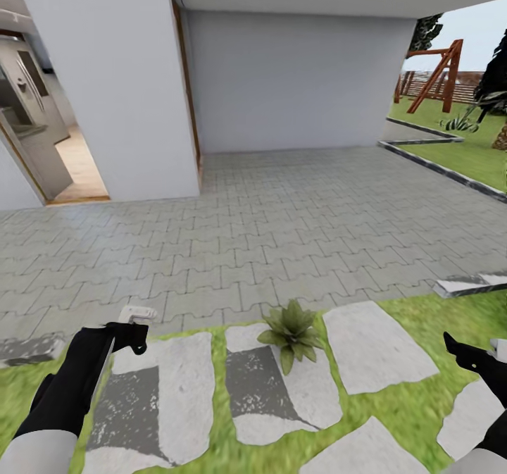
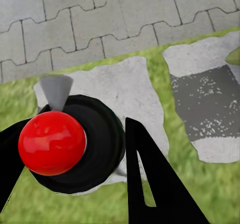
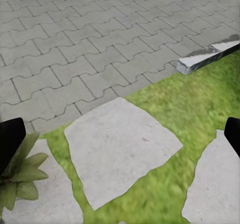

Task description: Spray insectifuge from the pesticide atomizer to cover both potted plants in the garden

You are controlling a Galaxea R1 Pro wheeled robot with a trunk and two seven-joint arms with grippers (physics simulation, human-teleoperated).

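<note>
Pesticide atomizer (image 1: pixel 136 313) is clamped in the left gripper (image 1: pixel 130 333); potted plant (image 1: pixel 291 332) lies to its right, between both arms. Right gripper (image 1: pixel 470 354) is released.

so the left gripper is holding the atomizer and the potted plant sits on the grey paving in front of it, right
Not quite. The left gripper does hold the pesticide atomizer, but the potted plant sits on a stepping stone in the lawn, not on the grey paving. The head view shows this.

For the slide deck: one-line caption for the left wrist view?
Left gripper holding the pesticide atomizer over a stepping stone in the lawn, grey paving beyond.
</note>
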